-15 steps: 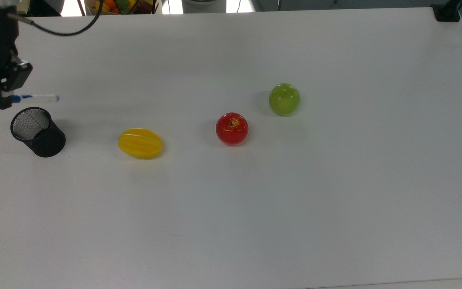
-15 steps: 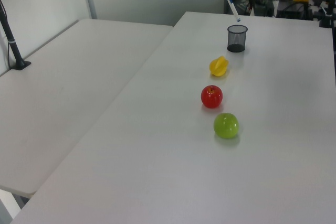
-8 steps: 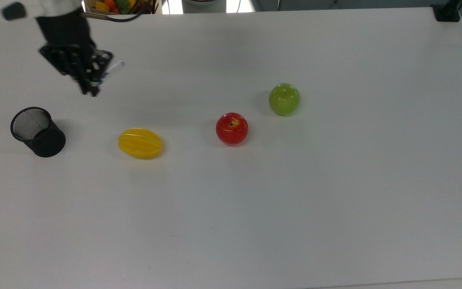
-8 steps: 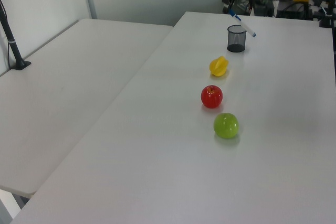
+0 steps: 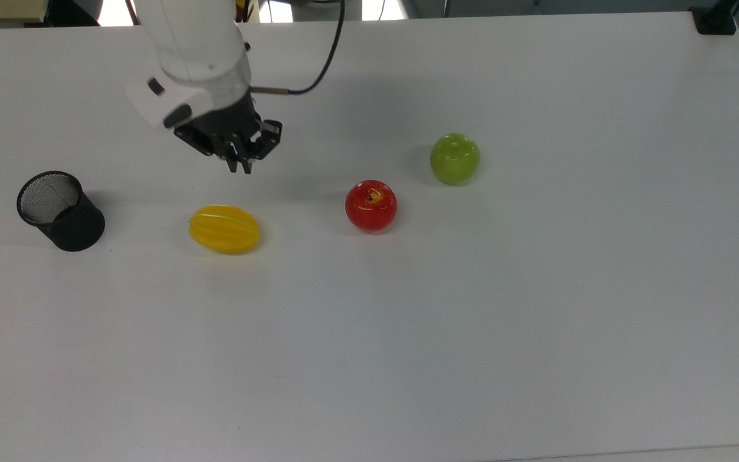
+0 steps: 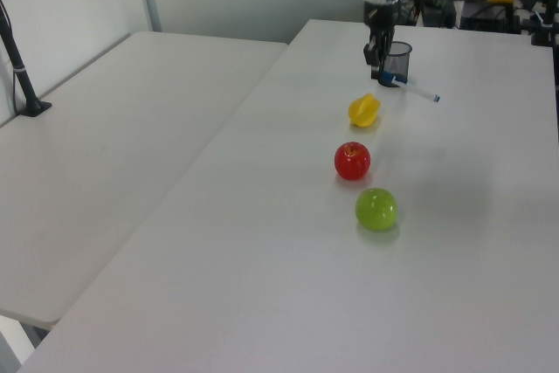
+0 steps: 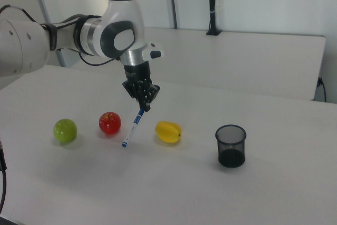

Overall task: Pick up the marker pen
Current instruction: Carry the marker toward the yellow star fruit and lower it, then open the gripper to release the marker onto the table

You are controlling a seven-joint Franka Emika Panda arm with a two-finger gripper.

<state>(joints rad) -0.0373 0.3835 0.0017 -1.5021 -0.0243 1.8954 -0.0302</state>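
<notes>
My gripper is shut on the blue-capped end of the marker pen. The slim white marker slants down from the fingers, and its small blue tip hangs above the table between the red apple and the yellow fruit. In the left view the marker pen sticks out to the left view's right from the gripper. In the top view the gripper points down, above the table behind the yellow fruit, and the hand covers the marker.
A black mesh cup stands at the top view's left on the white table. To the right of the yellow fruit come a red apple and a green apple. A black cable trails from the wrist.
The arm has swung from beside the mesh cup to the top view's right with the marker in its grip. The marker has turned to point another way.
</notes>
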